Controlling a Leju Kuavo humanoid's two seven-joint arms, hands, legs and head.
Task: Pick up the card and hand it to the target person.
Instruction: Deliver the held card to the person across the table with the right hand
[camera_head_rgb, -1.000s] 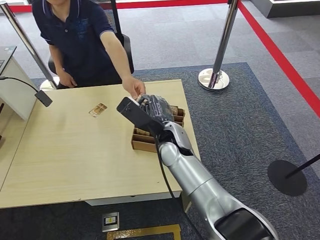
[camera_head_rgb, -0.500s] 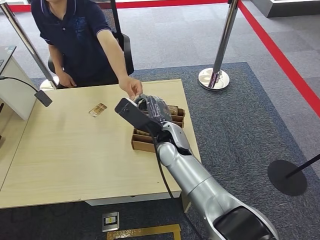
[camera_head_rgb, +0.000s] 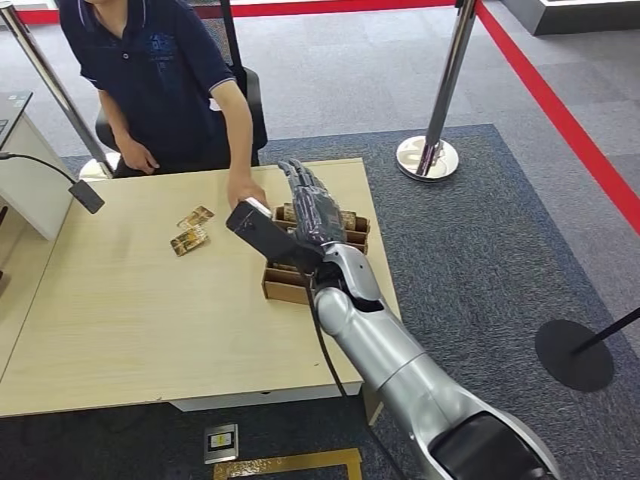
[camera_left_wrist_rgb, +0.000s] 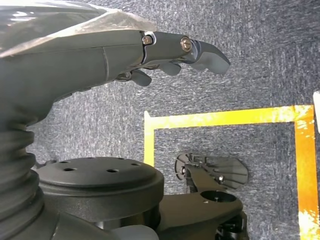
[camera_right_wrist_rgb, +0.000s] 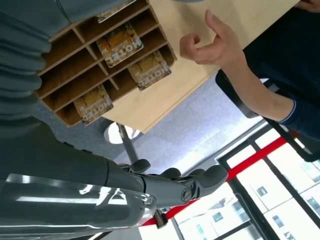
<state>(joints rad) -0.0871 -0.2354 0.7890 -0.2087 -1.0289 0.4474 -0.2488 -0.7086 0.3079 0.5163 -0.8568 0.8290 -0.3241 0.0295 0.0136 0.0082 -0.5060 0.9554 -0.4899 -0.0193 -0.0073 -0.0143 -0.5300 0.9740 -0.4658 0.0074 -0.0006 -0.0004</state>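
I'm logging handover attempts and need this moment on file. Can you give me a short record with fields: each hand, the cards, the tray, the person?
right hand: open, fingers extended over the tray, holding nothing
left hand: hangs toward the carpet, holding nothing
cards on table: two, lying flat, apart from the tray
card tray: brown, divided into compartments, several holding cards
person's hand: on the table between the loose cards and the tray
handover: judged done, right hand empty
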